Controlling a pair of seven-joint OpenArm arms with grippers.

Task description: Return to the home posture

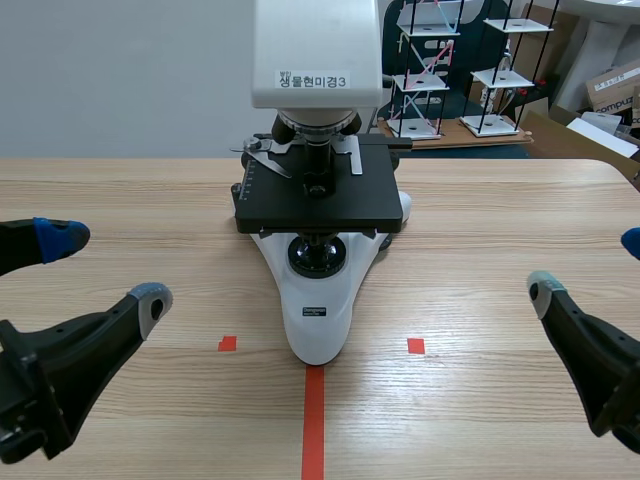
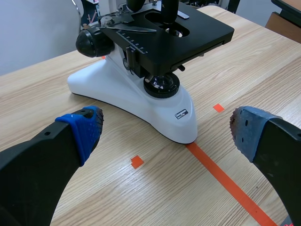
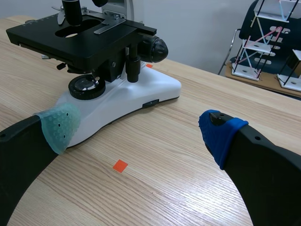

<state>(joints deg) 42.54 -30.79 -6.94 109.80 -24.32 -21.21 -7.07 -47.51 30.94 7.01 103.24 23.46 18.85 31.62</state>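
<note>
Nearest me, my left gripper and right gripper hung low over the table, one at each side, fingers spread wide and holding nothing. Between them and a little farther out stood the microscope, its foot at the end of the red tape line. I judged it heavy, stiff and delicate in its lenses, best taken by the white base. Going home called for no grip. Beyond the table stood some shelf models.
</note>
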